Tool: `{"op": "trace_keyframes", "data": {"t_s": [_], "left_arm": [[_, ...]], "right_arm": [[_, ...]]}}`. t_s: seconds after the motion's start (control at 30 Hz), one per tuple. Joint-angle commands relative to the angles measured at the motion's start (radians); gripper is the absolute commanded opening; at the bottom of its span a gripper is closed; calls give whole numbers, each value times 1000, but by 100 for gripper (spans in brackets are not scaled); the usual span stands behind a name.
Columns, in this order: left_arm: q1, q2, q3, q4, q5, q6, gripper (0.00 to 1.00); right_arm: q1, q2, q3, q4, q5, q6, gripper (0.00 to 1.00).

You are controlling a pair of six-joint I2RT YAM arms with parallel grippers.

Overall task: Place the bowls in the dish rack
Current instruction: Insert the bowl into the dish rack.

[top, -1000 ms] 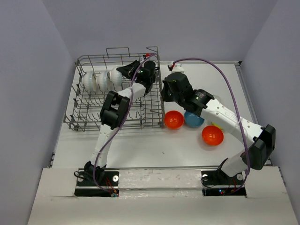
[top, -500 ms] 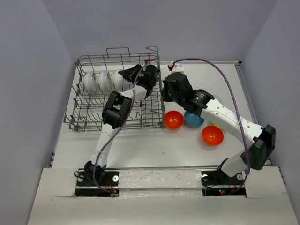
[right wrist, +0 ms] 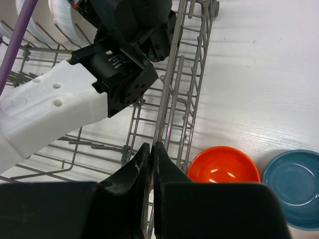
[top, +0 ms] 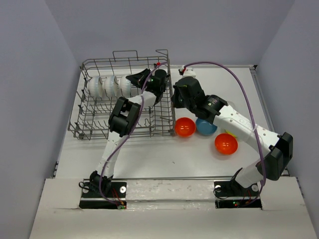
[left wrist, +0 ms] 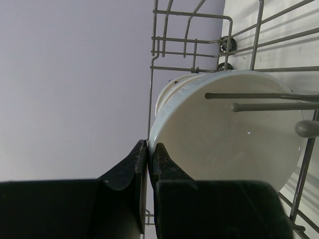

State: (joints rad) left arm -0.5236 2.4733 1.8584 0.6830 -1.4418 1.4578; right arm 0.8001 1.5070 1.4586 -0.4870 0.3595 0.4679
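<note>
Rack: the large rectangular grey wire dish rack [top: 99,60] sits on the left half of the flat white table [top: 199,159], with its handle loops raised along the far side.
Loaded: 3 small glossy white bowls [top: 107,85] stand on edge in a row between the upright tines [left wrist: 259,95], in the rack's far-left part.
Left gripper: the left gripper [top: 135,79] reaches into the rack from the right and is clamped on the rightmost white bowl [top: 122,85]. In the wrist view [left wrist: 150,147] its black fingers [left wrist: 137,164] pinch the thin rim, 1 on each face. The bowl [left wrist: 224,134] stands on edge and its hollow faces the camera. 2 tines cross in front of it.
Right gripper: the right gripper [top: 174,101] is just outside the rack's right wall. The wrist view [left wrist: 151,148] shows its fingers pressed together with the tips right at the wall wires. I cannot tell whether a wire is nipped between them.
On the table: a round orange-red bowl [top: 184,127] sits upright just beside the rack's near-right corner.
Next along: a round blue bowl [top: 206,126] is right beside it, partly under the right arm.
Further right: only a sliver of a yellow-green bowl [top: 230,132] shows.
Nearest us: a second orange-red bowl [top: 226,143] sits upright, overlapping that sliver.
</note>
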Motion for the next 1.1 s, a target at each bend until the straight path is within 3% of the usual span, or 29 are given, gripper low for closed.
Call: {"op": "trace_keyframes", "data": {"t_s": [0.0,0.47,1.07], "left_arm": [[-47,-37,-14,50,-55,13,5],[-47,-27,-36,89,-60,6,22],[-44,-66,-91,99,-48,-43,63]], "right_arm": [[10,15,34,7,-5,-31,1],[10,15,32,-1,4,-29,1],[10,19,45,-15,12,-29,1]]}}
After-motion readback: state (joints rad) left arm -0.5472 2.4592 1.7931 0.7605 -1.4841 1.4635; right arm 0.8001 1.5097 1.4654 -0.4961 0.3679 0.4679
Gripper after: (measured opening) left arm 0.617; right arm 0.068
